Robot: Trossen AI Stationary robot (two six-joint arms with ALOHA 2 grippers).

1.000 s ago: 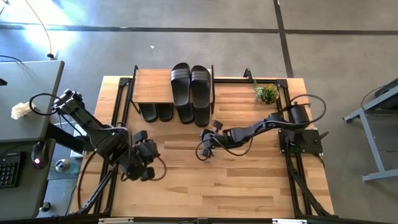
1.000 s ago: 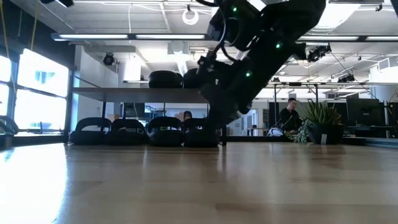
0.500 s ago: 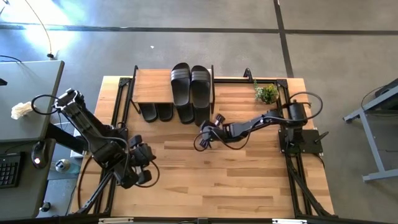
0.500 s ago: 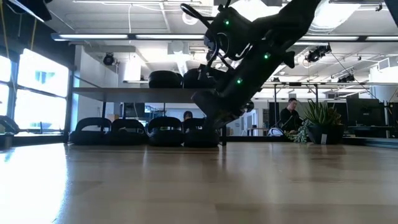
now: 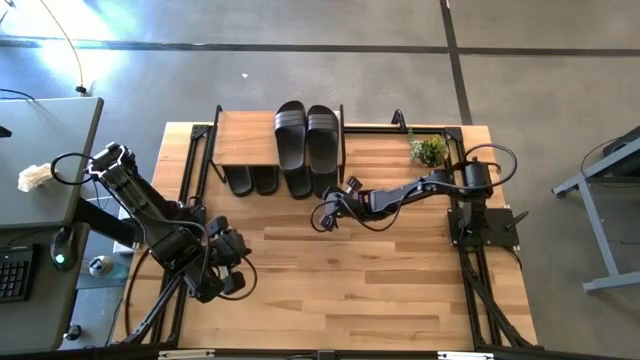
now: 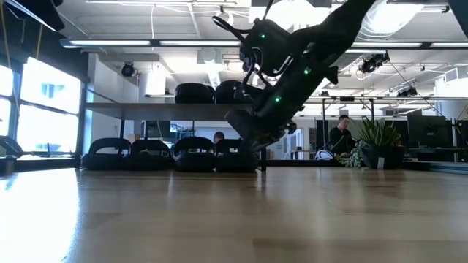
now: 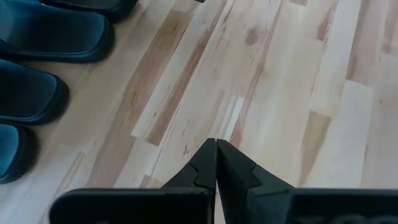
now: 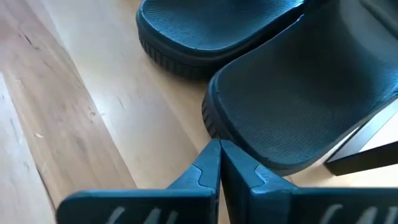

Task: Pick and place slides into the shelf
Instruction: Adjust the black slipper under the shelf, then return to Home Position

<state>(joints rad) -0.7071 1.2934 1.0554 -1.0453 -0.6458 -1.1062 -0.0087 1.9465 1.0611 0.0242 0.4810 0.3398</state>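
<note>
The shelf [image 5: 245, 138] stands at the table's far edge, left of centre. Two black slides [image 5: 306, 135] lie on its top board [image 6: 161, 109]. Several more slides [image 6: 172, 155] stand in a row on the table under it, heels toward the near edge [image 5: 282, 184]. My right gripper [image 5: 323, 217] is shut and hovers low just in front of the rightmost slide's heel [image 8: 292, 118]. My left gripper [image 5: 236, 276] is shut over bare table near the near-left corner, well short of the slides [image 7: 37, 62]. My right gripper has its shut fingertips [image 8: 219, 149] right at the heel rim [image 8: 214, 121] of the rightmost slide under the shelf, coming slanted down from the right side. I cannot tell whether they touch it. That slide lies flat on the table.
A small potted plant [image 5: 428, 150] stands at the far right of the table. Bare wood [image 5: 380, 290] fills the middle and near half. The shelf's black frame leg [image 8: 367, 155] is beside the rightmost slide. A person [image 6: 340, 135] sits in the room behind.
My right gripper has moved toward the far edge, up to the heels of the slides under the shelf, staying shut. My left gripper has drawn back a little toward the table's near-left corner and then kept still.
</note>
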